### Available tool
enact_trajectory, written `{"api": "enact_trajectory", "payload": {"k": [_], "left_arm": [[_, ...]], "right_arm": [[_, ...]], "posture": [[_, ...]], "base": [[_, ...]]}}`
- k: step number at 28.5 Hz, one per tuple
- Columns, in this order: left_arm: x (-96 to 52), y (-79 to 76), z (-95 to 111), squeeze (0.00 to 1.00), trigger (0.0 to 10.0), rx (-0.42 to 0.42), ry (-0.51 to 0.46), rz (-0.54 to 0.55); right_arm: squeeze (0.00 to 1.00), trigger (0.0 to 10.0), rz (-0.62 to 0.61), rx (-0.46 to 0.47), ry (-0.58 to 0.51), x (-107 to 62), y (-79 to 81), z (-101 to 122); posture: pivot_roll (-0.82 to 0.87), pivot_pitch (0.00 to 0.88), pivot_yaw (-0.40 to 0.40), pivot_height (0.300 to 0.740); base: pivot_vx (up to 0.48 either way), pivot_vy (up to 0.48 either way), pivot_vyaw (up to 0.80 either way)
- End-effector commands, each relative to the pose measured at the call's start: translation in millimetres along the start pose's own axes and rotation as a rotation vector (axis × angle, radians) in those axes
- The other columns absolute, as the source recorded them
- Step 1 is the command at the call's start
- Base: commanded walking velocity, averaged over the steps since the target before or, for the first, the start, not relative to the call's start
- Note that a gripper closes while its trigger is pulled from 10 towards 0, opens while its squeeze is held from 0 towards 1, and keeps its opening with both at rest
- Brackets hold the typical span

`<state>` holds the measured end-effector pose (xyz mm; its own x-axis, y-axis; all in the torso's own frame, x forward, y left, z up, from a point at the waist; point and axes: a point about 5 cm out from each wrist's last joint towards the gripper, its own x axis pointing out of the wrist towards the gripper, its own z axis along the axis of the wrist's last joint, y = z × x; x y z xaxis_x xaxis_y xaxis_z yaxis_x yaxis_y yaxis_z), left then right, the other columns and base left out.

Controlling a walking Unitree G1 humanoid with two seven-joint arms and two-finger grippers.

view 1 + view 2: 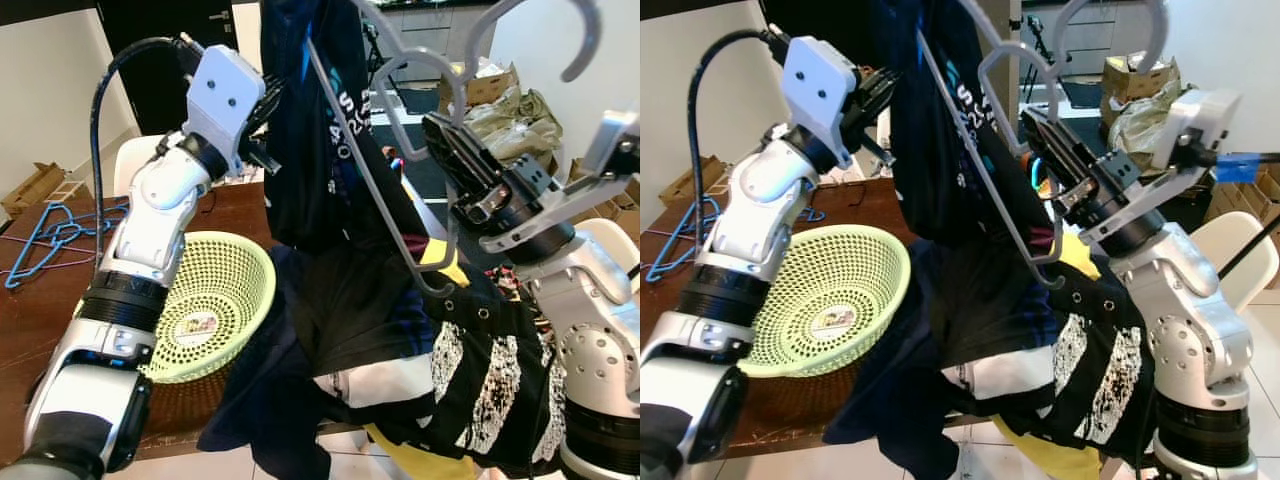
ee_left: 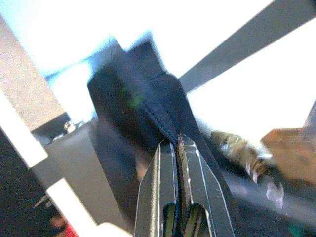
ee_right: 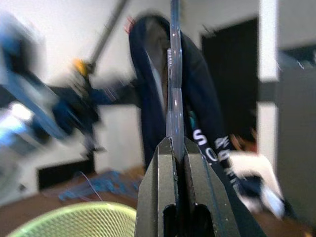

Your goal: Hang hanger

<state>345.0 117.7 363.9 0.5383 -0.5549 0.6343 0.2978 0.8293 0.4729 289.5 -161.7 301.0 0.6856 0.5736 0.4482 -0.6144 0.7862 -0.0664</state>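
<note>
A grey plastic hanger (image 1: 366, 165) is held up tilted above the table, its hook (image 1: 585, 45) at the upper right. My right gripper (image 1: 437, 128) is shut on the hanger (image 3: 174, 89), with the thin grey bar running out from between its fingers. A dark navy shirt with white lettering (image 1: 310, 150) hangs over the hanger's left side. My left gripper (image 1: 262, 108) is raised beside the shirt and shut on a seam of its dark fabric (image 2: 148, 108). The shirt's lower part falls into the clothes heap below.
A light green mesh basket (image 1: 215, 290) sits on the brown table (image 1: 30, 320) under my left arm. Several blue hangers (image 1: 50, 235) lie at the table's far left. A heap of dark and patterned clothes (image 1: 420, 370) covers the table's right edge. Behind stands a white chair (image 1: 130, 160).
</note>
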Motion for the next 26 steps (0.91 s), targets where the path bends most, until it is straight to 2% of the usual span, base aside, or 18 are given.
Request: {"api": "enact_trajectory", "payload": {"k": [1,3,7,9,13,15,17,22,23,24,25,26], "left_arm": [[6.6,2.7,14,0.00,0.0,-0.018,-0.057,0.000],[9.9,-2.7,22,0.00,0.0,-0.047,-0.094,-0.019],[11.0,-9.7,23,0.00,0.0,-0.067,-0.102,-0.036],[10.6,-18.2,22,0.00,0.0,-0.084,-0.097,-0.057],[9.9,-23.0,21,0.00,0.0,-0.095,-0.094,-0.071],[9.6,-29.9,23,0.00,0.0,-0.126,-0.093,-0.090],[9.5,-43.6,24,0.00,0.0,-0.196,-0.098,-0.119],[9.0,-59.0,26,0.00,0.0,-0.264,-0.105,-0.160],[1.5,-81.8,23,0.00,0.0,-0.327,-0.081,-0.282],[1.5,-81.8,23,0.00,0.0,-0.327,-0.081,-0.282],[-6.6,-99.8,21,0.00,0.0,-0.393,-0.061,-0.381],[-12.7,-111.5,21,0.00,0.0,-0.440,-0.048,-0.447]], "right_arm": [[0.00,10.0,-0.037,-0.005,0.052,-0.2,-3.1,-9],[0.00,10.0,-0.095,-0.002,0.115,0.5,-8.1,-18],[0.00,10.0,-0.109,-0.008,0.162,0.6,-8.1,-26],[0.00,10.0,-0.068,-0.004,0.178,0.6,-1.8,-30],[0.00,10.0,-0.035,-0.023,0.188,0.4,2.2,-31],[0.00,10.0,-0.051,-0.029,0.191,0.8,0.8,-32],[0.00,10.0,-0.073,-0.028,0.193,2.4,-2.1,-32],[0.00,10.0,-0.083,-0.024,0.204,4.2,-2.9,-34],[0.00,10.0,-0.111,-0.022,0.214,6.1,-7.0,-36],[0.00,10.0,-0.111,-0.022,0.214,6.1,-7.0,-36],[0.00,10.0,-0.136,-0.018,0.218,7.7,-10.7,-37],[0.00,10.0,-0.152,-0.015,0.221,8.7,-13.2,-38]], "posture": [[-0.04,0.000,0.031,0.740],[-0.04,0.000,0.031,0.740],[-0.04,0.000,0.026,0.740],[-0.04,0.000,0.025,0.740],[-0.04,0.000,0.025,0.740],[-0.04,0.000,0.025,0.740],[-0.04,0.000,0.020,0.740],[-0.03,0.000,0.017,0.740],[-0.03,0.000,0.014,0.740],[-0.03,0.000,0.014,0.740],[-0.03,0.000,0.014,0.740],[-0.03,0.000,0.014,0.740]], "base": [[0.000,0.000,0.00],[0.000,0.000,0.00],[0.000,0.000,0.00],[0.000,0.000,0.00],[0.000,0.000,0.00],[0.000,0.000,0.00],[0.000,0.000,0.00],[0.000,0.000,0.00],[0.000,0.000,0.00],[0.000,0.000,0.00],[0.000,0.000,0.00],[0.000,0.000,0.00]]}}
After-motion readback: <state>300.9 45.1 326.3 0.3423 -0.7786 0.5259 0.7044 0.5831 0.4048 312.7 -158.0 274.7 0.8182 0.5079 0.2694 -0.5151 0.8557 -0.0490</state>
